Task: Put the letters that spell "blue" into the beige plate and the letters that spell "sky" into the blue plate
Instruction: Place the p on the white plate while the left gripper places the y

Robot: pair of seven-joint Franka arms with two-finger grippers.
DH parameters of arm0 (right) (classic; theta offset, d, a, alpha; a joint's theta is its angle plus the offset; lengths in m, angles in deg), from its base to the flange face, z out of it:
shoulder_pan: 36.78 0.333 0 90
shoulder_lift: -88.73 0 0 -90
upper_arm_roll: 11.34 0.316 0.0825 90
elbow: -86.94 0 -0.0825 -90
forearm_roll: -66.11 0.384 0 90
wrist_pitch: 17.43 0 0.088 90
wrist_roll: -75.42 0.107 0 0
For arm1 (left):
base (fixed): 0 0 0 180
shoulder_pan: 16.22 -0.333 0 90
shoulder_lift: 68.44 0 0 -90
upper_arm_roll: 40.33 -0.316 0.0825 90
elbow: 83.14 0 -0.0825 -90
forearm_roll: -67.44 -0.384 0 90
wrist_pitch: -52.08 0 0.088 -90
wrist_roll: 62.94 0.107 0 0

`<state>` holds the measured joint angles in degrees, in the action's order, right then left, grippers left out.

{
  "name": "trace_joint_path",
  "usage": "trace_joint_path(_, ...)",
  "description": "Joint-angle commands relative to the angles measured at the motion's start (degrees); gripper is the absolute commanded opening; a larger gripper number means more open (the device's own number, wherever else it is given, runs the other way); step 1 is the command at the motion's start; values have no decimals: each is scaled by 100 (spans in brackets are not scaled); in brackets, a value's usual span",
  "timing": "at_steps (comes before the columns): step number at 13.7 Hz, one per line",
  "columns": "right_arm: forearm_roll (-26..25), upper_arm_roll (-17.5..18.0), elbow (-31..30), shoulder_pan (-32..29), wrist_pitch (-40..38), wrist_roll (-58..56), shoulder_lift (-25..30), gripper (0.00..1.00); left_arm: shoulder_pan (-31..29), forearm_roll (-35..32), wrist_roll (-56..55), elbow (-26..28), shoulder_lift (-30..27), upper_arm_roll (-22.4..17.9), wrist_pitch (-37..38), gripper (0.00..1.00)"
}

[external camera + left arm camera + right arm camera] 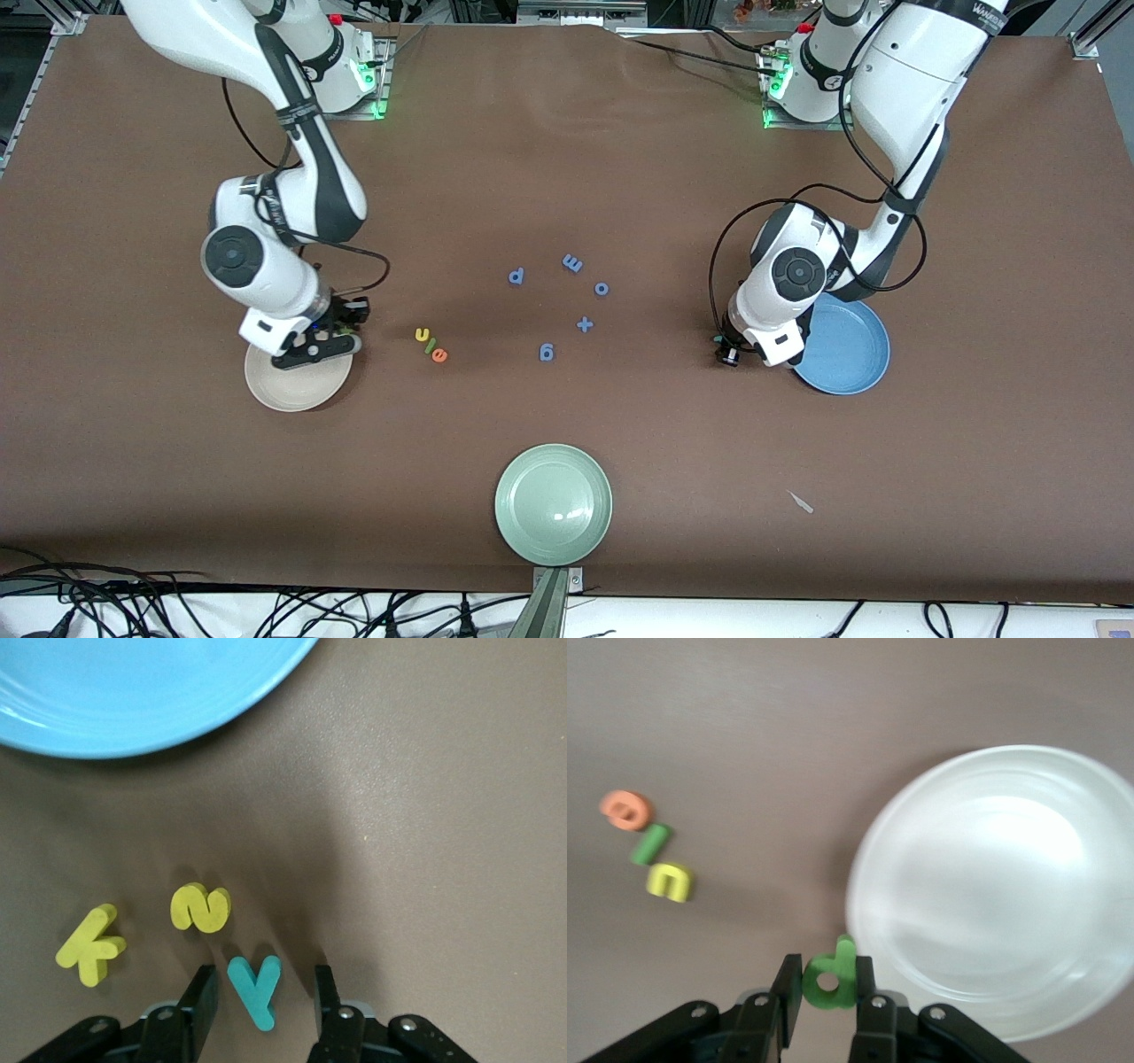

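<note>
While the right gripper pinches the small dark green foam b at the round cream-beige plate rim, apparently to drop it in, the left gripper straddles, fingers open, the teal foam y lying on the table near the round blue plate.

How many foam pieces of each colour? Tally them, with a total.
Blue: 5 (p, m, o, plus, g)
Yellow: 3 (u, k, s)
Green: 2 (b, l)
Teal: 1 (y)
Orange: 1 (e)
Total: 12
</note>
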<state>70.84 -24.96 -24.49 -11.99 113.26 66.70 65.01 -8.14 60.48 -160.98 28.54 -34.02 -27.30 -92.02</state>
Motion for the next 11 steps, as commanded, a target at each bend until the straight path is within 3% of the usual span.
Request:
trace_joint_path(1, 1, -264, 51, -71, -96, -735, -62, 32, -9, -227, -189, -112, 82, -11, -13, 35)
trace_joint_path(2, 10, -282, 51, -132, -87, -876, -62, 33, 0, -227, -180, -112, 74, -11, -4, 32)
trace_joint_path(3, 19, -291, 51, -150, -87, -904, -62, 39, -9, -227, -180, -112, 74, -11, -4, 23)
trace_joint_path(5, 71, -282, 51, -142, -96, -826, -54, 58, -9, -227, -180, -121, 56, -11, 5, 0)
trace_joint_path(9, 124, -160, 174, 68, -184, -98, -36, 58, -236, -227, -66, -261, -216, -38, 179, 0)
trace_joint_path(11, 133, 121, 209, 131, -132, 569, -80, 59, -456, -235, 293, -620, -252, -38, 757, 0)
